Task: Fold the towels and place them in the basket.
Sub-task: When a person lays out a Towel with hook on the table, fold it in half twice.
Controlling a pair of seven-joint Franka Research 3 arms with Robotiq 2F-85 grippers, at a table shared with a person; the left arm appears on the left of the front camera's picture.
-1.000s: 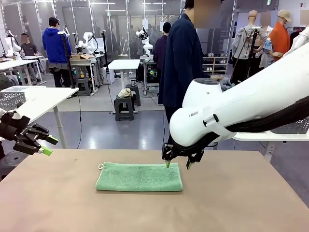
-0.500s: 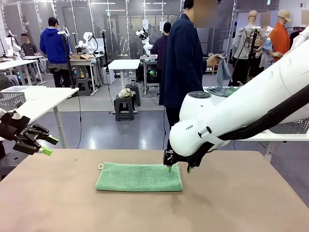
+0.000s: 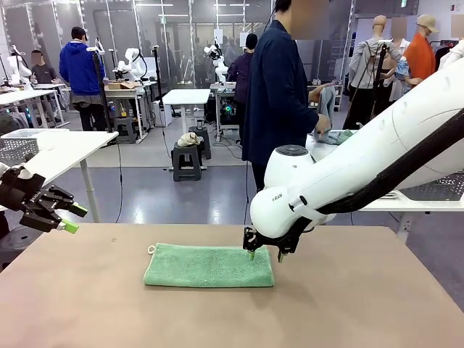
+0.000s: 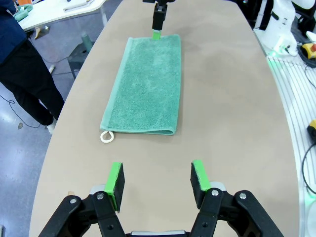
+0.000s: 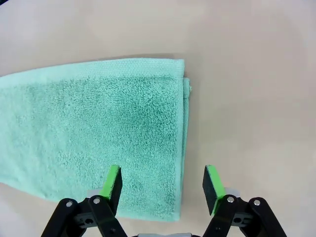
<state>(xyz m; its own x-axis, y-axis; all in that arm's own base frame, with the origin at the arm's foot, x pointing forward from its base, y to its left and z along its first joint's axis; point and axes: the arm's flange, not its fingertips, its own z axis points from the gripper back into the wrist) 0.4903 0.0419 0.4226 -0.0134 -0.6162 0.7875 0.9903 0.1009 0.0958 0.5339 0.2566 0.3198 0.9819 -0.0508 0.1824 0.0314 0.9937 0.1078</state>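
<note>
Jaws both released, gripping nothing: R gripper (image 3: 264,254) straddles the towel (image 3: 209,265) at its right end, mid-frame; L gripper (image 3: 75,219) hovers at far left. Towel lies folded lengthwise on table (image 3: 362,304); prob. another fold needed, stowing not yet done.

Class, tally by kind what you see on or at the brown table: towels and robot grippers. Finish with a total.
Towels: 1, the mint-green towel
Grippers: 2, the left gripper and the right gripper
Total: 3
</note>
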